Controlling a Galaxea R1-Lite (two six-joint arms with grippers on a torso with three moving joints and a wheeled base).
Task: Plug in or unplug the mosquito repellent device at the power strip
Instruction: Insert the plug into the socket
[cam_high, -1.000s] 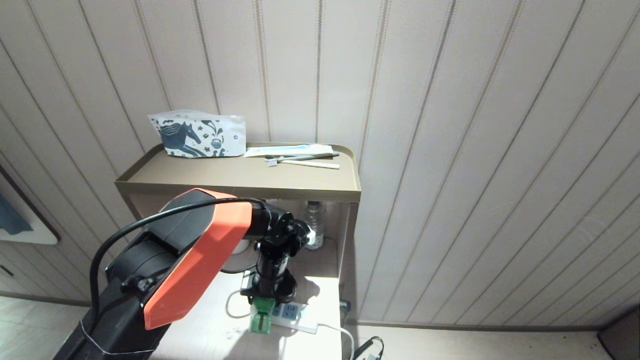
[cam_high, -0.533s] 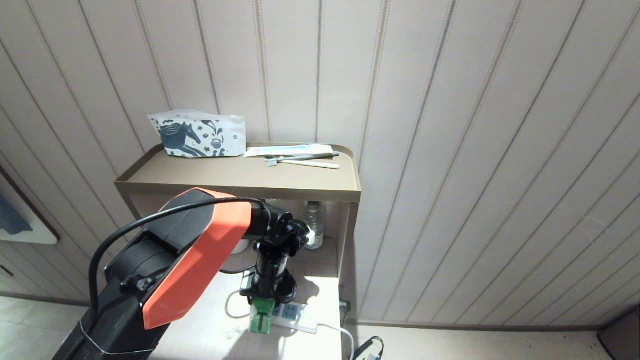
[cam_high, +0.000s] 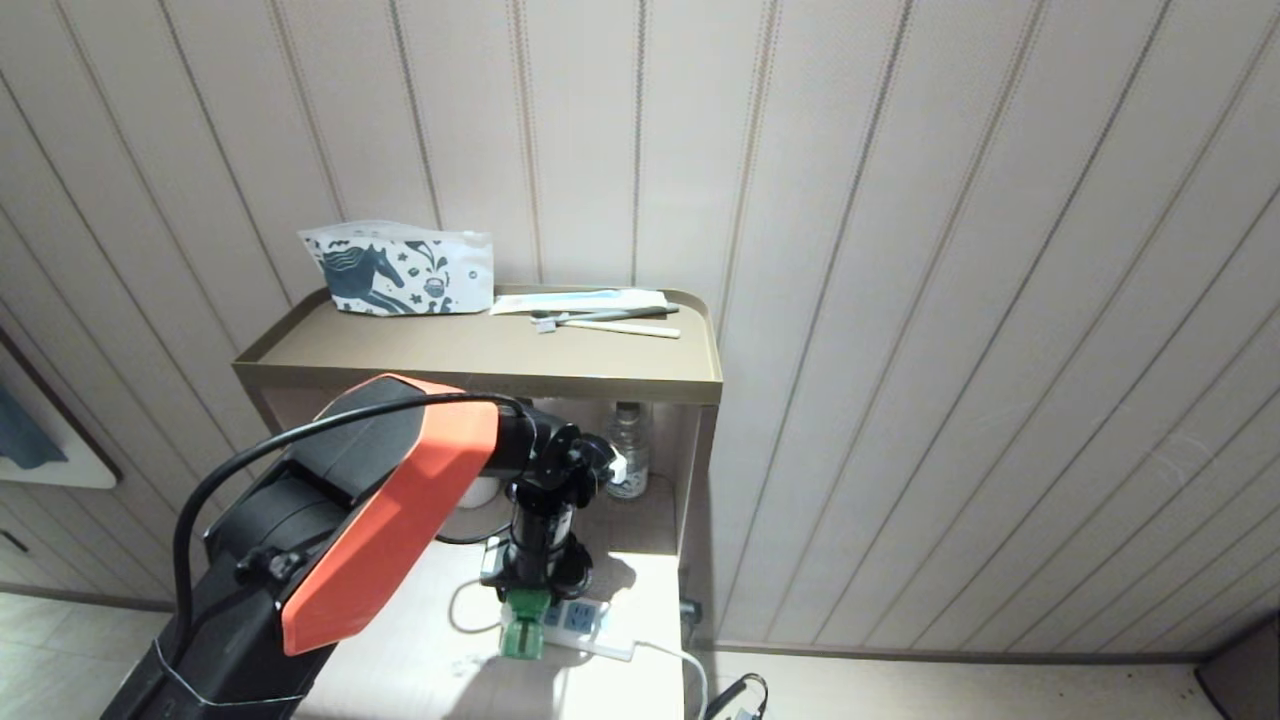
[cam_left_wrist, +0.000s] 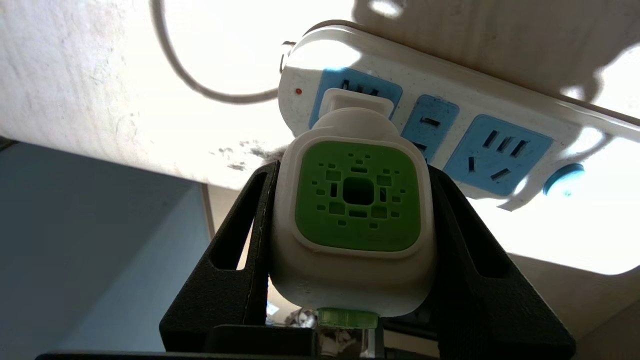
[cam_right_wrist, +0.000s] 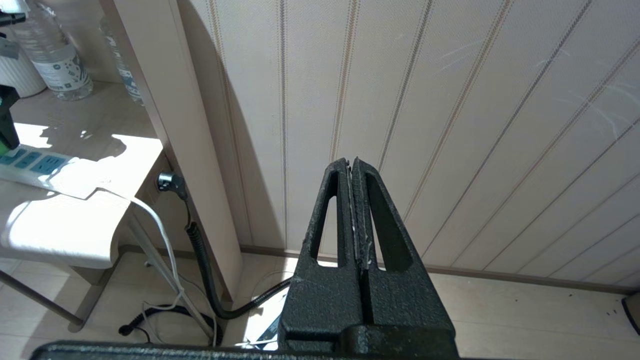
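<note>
1. While the mosquito repellent device (cam_left_wrist: 356, 215) is clamped by its white head between the fingers (cam_left_wrist: 235, 260) of the left gripper (cam_high: 530, 590), its plug end is met against the end socket of the power strip (cam_left_wrist: 475, 135), next to the small red light; whether the prongs are fully seated cannot be told.
2. Its long axis is seen to run from the green vent face toward the socket face, so any push or pull is judged to go along that line, square to the strip.
3. That strip lies flat on the pale worktop (cam_high: 420, 660), its white cord (cam_high: 670, 655) trailing off the worktop's edge; two blue sockets beside the device are left free.
4. Only the left arm is near the work. The right gripper (cam_right_wrist: 353, 210) is parked well apart, facing the panelled wall (cam_right_wrist: 450, 100), its fingers pressed together on nothing.
5. Above the worktop a shelf (cam_high: 480, 350) is carried, with a printed pouch (cam_high: 400, 268); a water bottle (cam_high: 628, 455) stands beneath it, behind the arm.
</note>
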